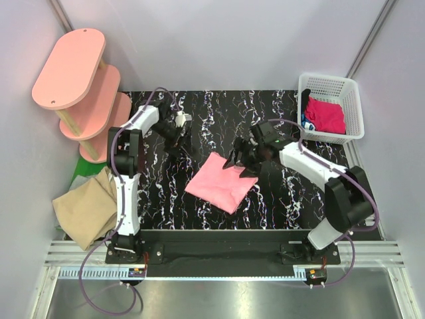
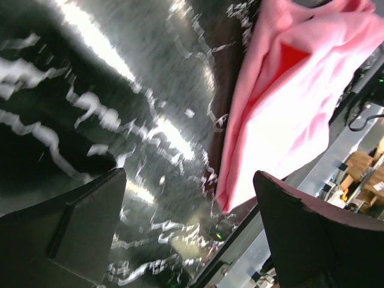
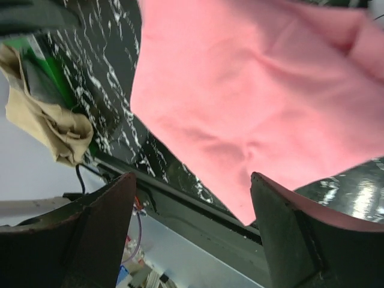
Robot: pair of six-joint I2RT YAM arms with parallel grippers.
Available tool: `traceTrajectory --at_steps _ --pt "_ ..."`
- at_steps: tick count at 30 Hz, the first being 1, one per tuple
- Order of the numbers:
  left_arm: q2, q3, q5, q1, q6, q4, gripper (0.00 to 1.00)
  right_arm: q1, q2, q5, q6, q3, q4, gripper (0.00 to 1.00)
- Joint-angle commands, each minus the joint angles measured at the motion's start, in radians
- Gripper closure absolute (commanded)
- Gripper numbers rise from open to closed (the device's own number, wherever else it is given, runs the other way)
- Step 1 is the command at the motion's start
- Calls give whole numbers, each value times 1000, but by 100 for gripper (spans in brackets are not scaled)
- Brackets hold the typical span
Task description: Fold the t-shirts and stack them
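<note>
pink folded t-shirt on table, left gripper and right gripper spread wide, empty

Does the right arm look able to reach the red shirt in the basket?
Probably yes: the right gripper is open and empty, and nothing stands between it and the red shirt in the basket.

A folded t-shirt lies at the middle of the tabletop. The left end effector is behind it to the left, and the right end effector is over its far right corner. A stack of folded t-shirts lies at the near left edge, before the shelf unit. A basket at the far right corner holds another t-shirt.
</note>
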Motion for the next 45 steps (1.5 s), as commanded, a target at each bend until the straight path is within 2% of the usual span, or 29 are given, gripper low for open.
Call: traceTrajectory --at_steps 1,7,17,27,31,43,44,45 --pt "16 42 124 -37 -13 41 7 -70 39 92 -57 -1 -113 16" --pt "19 -4 87 -78 -25 104 5 -92 225 25 -54 2 -34 17" --pt "110 39 61 -98 -24 118 5 -141 330 42 -72 21 -16 18" --pt "125 22 12 -135 -30 121 5 -141 465 3 -80 189 -27 20" --pt "108 -21 -46 -163 -19 121 5 -142 486 -3 -85 220 -27 21" --pt "107 -75 -62 -207 -30 122 5 -142 498 -18 -82 243 -28 21" --pt "105 -85 -59 -209 -25 121 7 -142 500 -18 -78 243 -27 21" --pt "96 -92 -53 -212 -21 121 14 -142 500 -20 -80 245 -27 21"
